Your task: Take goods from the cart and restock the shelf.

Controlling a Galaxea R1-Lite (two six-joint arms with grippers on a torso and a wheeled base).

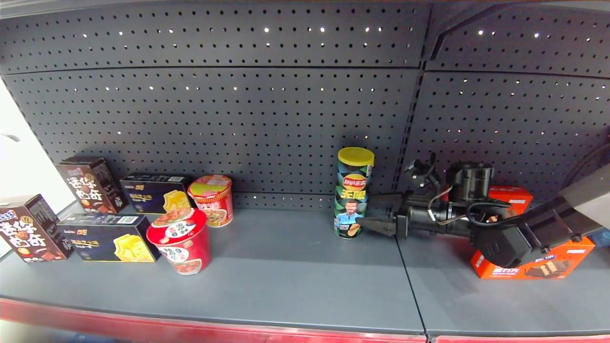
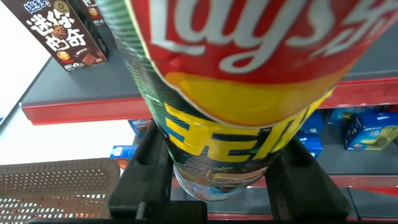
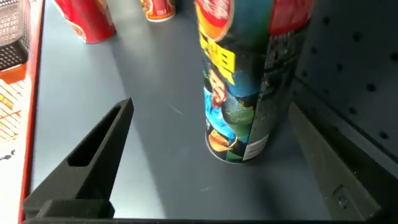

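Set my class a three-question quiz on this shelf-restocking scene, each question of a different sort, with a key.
1. True or false: the yellow-lidded chips can lies on its side.
2. The left gripper is shut on: A) nothing B) a second chips can C) a bottle
3. Fill in: the right gripper has its jaws ____ on either side of the yellow-lidded can.
Key: 1 false; 2 B; 3 open.

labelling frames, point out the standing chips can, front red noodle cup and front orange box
standing chips can [image 1: 353, 193]: head view, middle of its label
front red noodle cup [image 1: 183, 244]: head view, its red side wall
front orange box [image 1: 557, 263]: head view, its front face
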